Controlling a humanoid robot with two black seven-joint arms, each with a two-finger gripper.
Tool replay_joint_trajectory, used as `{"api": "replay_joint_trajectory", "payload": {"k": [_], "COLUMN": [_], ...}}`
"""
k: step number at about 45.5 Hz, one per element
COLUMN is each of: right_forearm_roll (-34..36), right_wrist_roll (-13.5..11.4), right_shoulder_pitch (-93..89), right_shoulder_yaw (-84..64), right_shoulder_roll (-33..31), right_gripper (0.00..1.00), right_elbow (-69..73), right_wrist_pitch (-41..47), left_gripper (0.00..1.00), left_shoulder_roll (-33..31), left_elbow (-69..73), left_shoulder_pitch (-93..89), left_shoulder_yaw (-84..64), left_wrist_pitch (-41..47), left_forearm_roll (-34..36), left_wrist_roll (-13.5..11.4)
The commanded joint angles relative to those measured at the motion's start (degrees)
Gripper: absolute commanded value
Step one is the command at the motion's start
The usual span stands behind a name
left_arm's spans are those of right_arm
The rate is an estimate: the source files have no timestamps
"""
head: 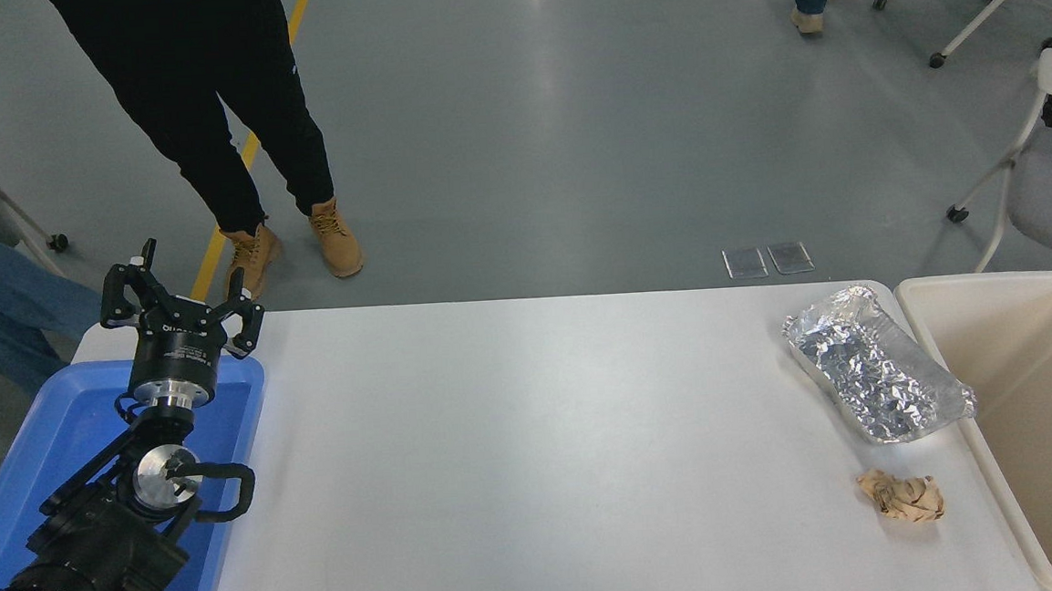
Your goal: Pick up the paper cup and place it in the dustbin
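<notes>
The paper cup's end shows at the head view's right edge, over the dustbin. The dustbin point(991, 286), a large beige bin, stands at the table's right end and runs off the picture's right and bottom edges; besides the cup's end, only bare inner walls are visible. My left gripper point(182, 287) is parked at the lower left above a blue tray point(59, 425), its fingers spread open with nothing between them. My right arm and gripper are out of view.
A crinkled silver foil tray point(878, 374) lies just left of the dustbin, with a crumpled tan paper ball point(904, 496) nearer me. A person in black trousers point(205, 123) stands beyond the table's far left; chairs stand at the far right.
</notes>
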Motion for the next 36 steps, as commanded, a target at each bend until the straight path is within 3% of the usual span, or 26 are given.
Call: {"api": "replay_joint_trajectory", "payload": {"k": [1, 6, 10, 12, 20, 30, 36], "right_forearm_roll": [0.04, -0.05, -0.75, -0.93, -1.37, -1.72, -8.56], "right_wrist_roll": [-0.14, -0.06, -0.06, -0.06, -0.06, -0.06, 0.03], "right_shoulder_pitch": [-2.74, -2.74, -2.74, -2.74, -1.42, 13.33, 24.4], "right_shoulder_yaw": [1.59, 1.95, 1.86, 1.86, 1.86, 1.07, -2.44], "right_shoulder_roll": [1.93, 1.93, 1.93, 1.85, 1.76, 1.58, 1.93], "right_gripper": [0.23, 0.54, 0.88, 0.99, 1.0, 1.0, 1.0], "right_elbow": [-0.17, -1.13, -1.57, -1.57, -1.31, 0.27, 7.29], "right_wrist_pitch": [-1.55, -2.87, -3.31, -3.57, -3.57, -2.61, -1.82], "left_gripper": [0.99, 0.99, 0.99, 0.99, 0.99, 0.99, 0.99], "left_shoulder_roll": [0.04, -0.05, -0.05, 0.04, 0.04, -0.05, 0.04], "left_elbow": [-0.02, -0.02, 0.07, -0.02, -0.02, -0.02, -0.02], "left_shoulder_pitch": [0.01, 0.01, 0.01, 0.01, 0.01, 0.01, 0.01], "left_shoulder_yaw": [0.0, 0.0, 0.0, 0.0, 0.0, 0.0, 0.0], "left_wrist_pitch": [0.0, 0.0, 0.0, 0.0, 0.0, 0.0, 0.0], "left_forearm_roll": [0.01, 0.01, 0.01, 0.01, 0.01, 0.01, 0.01], "left_wrist_roll": [0.0, 0.0, 0.0, 0.0, 0.0, 0.0, 0.0]}}
